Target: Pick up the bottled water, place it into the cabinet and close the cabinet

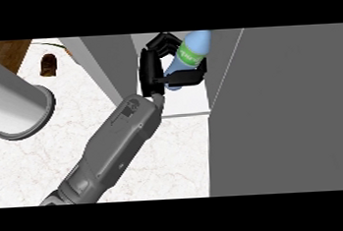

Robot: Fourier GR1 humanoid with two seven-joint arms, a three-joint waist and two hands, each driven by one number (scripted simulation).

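Left hand: I watched the black left hand (151,64) clamped round the bottle's middle, a finger curled across it below the label.
Bottle: the pale blue plastic water bottle with a green label (191,50) sat tilted in that grip, inside the cabinet opening over the white shelf (184,104). Its lower end was partly hidden by the fingers, and I could not tell whether it touched the shelf.
Cabinet: the grey cabinet (291,121) filled my right side. I could not tell door from side wall.
Left edge: a pale grey cylinder (18,103), cut off, was unidentifiable.
Counter: on the white marble counter (180,156), a small dark brown object (49,65) was too small to name.
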